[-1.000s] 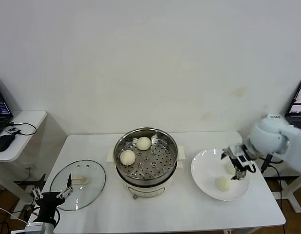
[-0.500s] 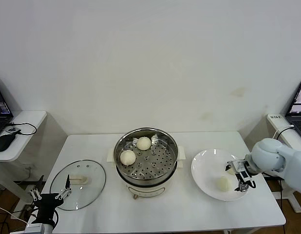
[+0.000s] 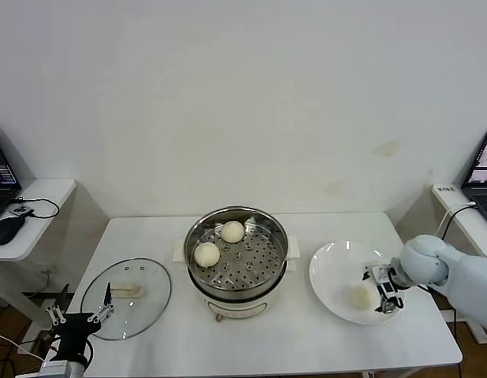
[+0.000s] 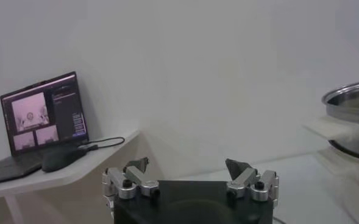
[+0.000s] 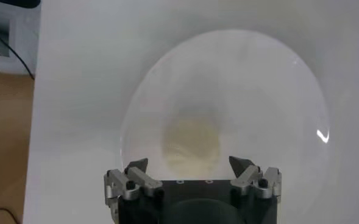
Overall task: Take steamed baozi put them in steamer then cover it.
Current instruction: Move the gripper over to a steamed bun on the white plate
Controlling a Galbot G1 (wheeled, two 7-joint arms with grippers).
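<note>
Right tool (image 3: 383, 290): released, jaws spread wide, over the near right part of the white plate (image 3: 332, 276); in the right wrist view (image 5: 189, 171) one bun lies just ahead between the spread fingers, not gripped.
Left tool (image 3: 79, 313): released, parked high off the counter's near left corner, beside the cover; nothing between its fingers (image 4: 189, 171).
Steamed baozi: two in the steamer (image 3: 220, 243); one visible on the plate (image 3: 359, 296), by the right tool.
Steamer (image 3: 237, 285): centre of the counter (image 3: 291, 339), uncovered.
Cover (image 3: 126, 298): flat on the counter, left of the steamer, apart from it.
Side shelf: laptop (image 4: 42, 117) and mouse (image 4: 62, 158).
</note>
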